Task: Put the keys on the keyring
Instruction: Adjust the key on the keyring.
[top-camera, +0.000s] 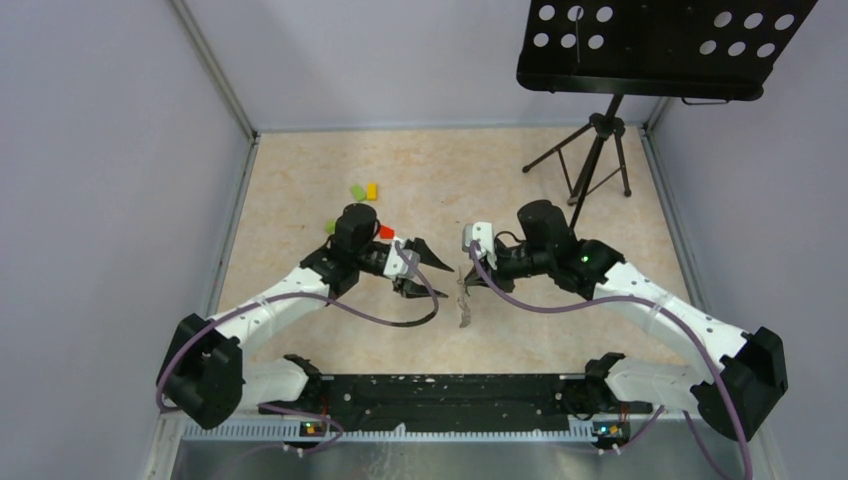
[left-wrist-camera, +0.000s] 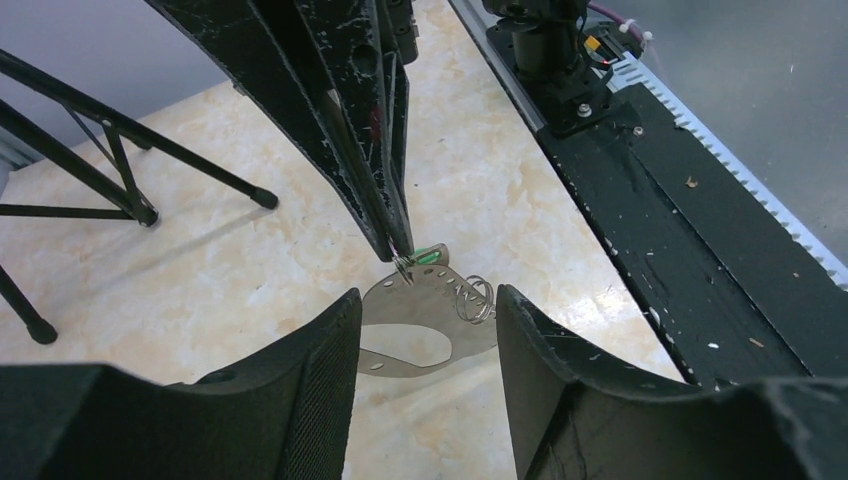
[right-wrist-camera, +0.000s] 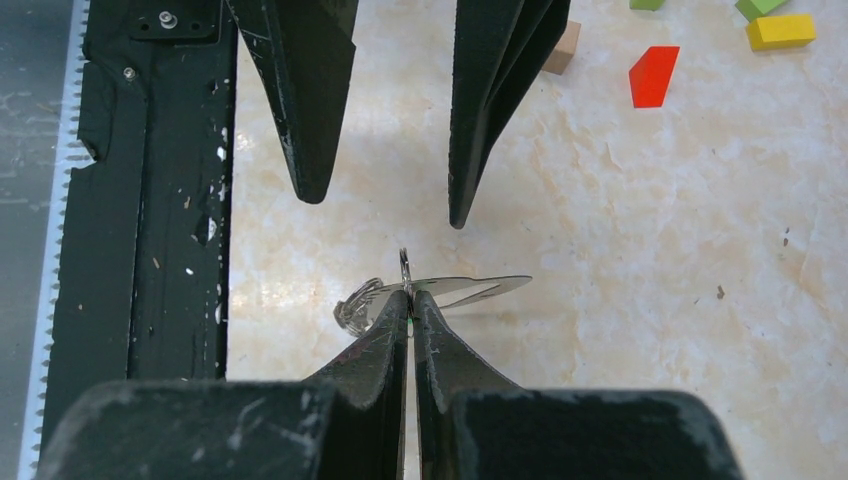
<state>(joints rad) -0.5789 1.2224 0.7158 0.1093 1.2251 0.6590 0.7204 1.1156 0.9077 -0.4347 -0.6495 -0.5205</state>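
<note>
Holding the keys (right-wrist-camera: 470, 288) in the right gripper (right-wrist-camera: 410, 298) at the moment, jaws pressed together on the top of the bunch. I'd call this the line-up step, with nothing threaded yet as far as I can judge.

Places below are relative to that right gripper. The bunch sits right at its tips: a flat silver blade sticks out one side, a little wire coil (left-wrist-camera: 476, 300) sits on the other, and a green tag (left-wrist-camera: 432, 254) is right beside the pinch. It looks lifted off the table (right-wrist-camera: 620, 250), with a shadow underneath.

The left gripper (left-wrist-camera: 428, 292) faces it head-on, jaws spread. From its own camera the flat blade sits in the gap between its fingers. From the right wrist camera its tips look just short of the bunch, not touching.

I can pick out a metal ring at the pinch in both wrist views. A dark loop near the left arm in the top view may only be cable.

Next move, I reckon: ease the left in and pinch one blade cleanly without snagging the coil before threading.
</note>
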